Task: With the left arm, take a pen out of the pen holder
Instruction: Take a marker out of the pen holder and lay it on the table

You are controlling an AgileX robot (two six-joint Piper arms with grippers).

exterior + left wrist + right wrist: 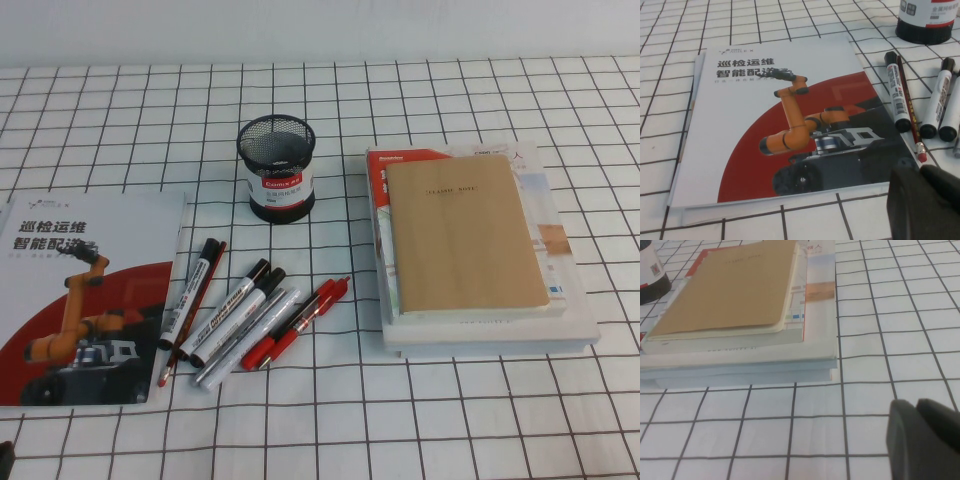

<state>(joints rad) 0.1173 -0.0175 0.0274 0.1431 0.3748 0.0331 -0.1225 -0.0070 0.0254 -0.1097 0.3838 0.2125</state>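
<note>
The black mesh pen holder (275,165) stands at mid-table with a white and red label around its outside; no pen shows above its rim. Several pens and markers (240,310) lie loose on the table in front of it. In the left wrist view, a black-capped marker (897,92) and a red pencil (910,110) lie beside the brochure, and the holder's base (927,20) shows farther off. My left gripper (919,169) hovers low at the brochure's near corner, shut and holding nothing. My right gripper (916,402) is shut and holds nothing, near the table's front, short of the books.
A brochure (85,300) with an orange robot arm printed on it lies flat at the left. A stack of books (470,240) topped by a tan notebook sits at the right. A white cloth with a black grid (400,420) covers the table.
</note>
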